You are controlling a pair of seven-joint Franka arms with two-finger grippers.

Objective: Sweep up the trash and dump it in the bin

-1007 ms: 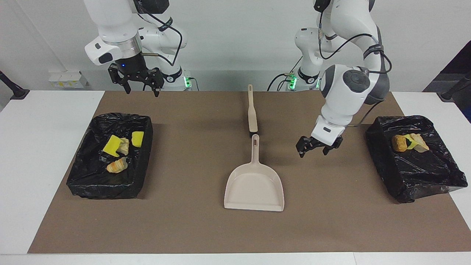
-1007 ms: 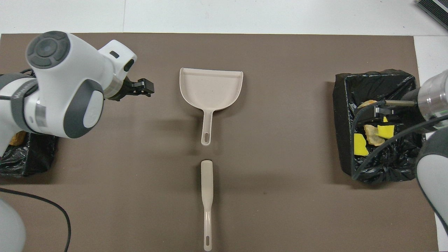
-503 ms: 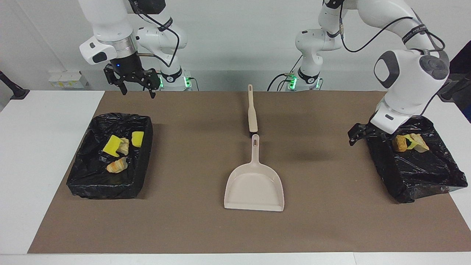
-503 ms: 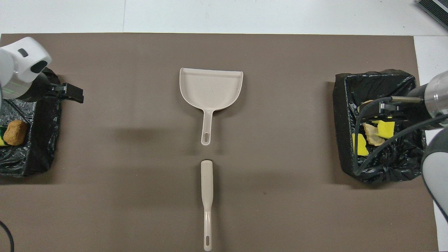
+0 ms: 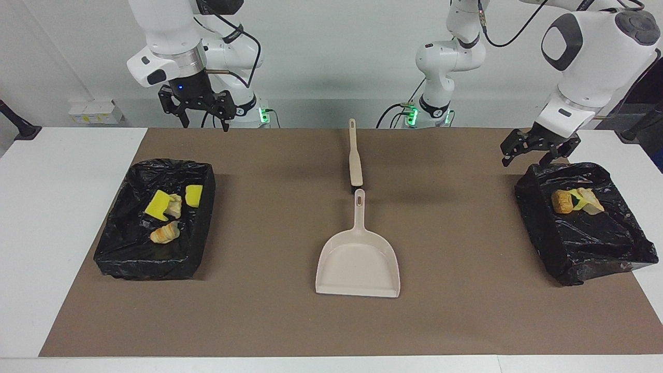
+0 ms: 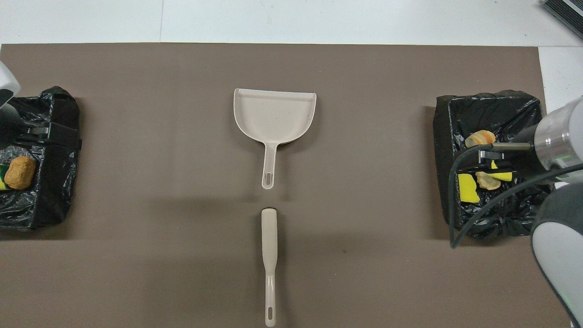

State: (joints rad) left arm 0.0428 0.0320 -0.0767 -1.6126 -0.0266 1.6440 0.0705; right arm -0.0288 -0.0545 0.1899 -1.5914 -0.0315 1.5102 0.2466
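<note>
Since a second ago the left gripper [image 5: 536,150] has been swung away from the middle of the mat, where it hung beside the dustpan [image 5: 358,261], and is now raised over the mid-mat side of the bin at the left arm's end [image 5: 621,248]. The right gripper [image 5: 197,110] has shifted only a little and is held high, well in from the mat's edge nearest the robots, above the bin at the right arm's end [image 5: 119,248]. Both pincers are released, with fingers spread and nothing gripped.

The trash is found wholly inside the two black-lined bins: yellow wedges [image 5: 157,205], a pale lump and an orange-brown piece [image 5: 164,233] in the one, and an orange-brown piece [image 5: 562,202] with a yellow and a pale scrap touching it in the other. None is seen on the mat, so the sweeping and dumping are judged to be done.

The scraps are judged light; the wedges soft and springy, the lumps stiffer and irregular, none fragile. They would be better pushed by the brush [image 5: 355,166] than pinched. The brush and dustpan lie end to end at mid-table, apart by a small gap; each is judged rigid, light plastic, best taken at its slim handle.
</note>
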